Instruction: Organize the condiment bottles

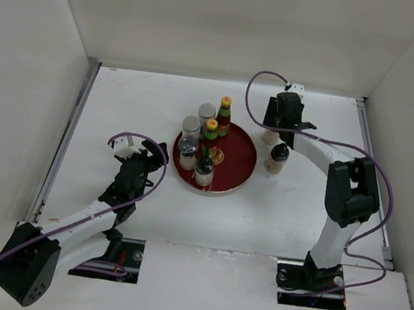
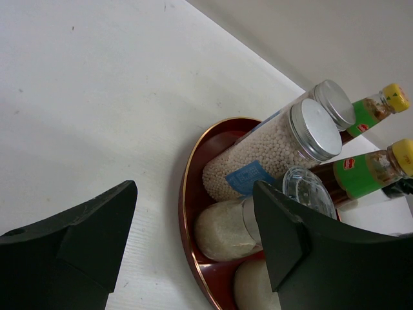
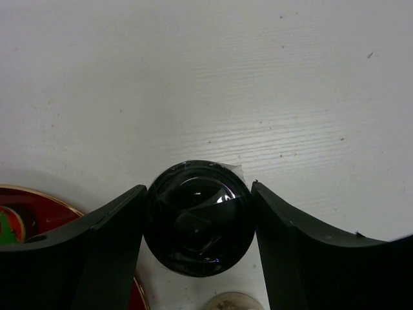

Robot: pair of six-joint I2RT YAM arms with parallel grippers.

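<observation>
Plenty of bare desk in the upper left of the top view, with walls boxing in the left, back and right edges. The right claw is clenched on a black-topped shaker, fingers against both sides of its cap, just right of the red plate. Another shaker stands loose nearby. Six bottles, I think, crowd the plate's left half. The left claw hangs released beside the plate's left rim.
</observation>
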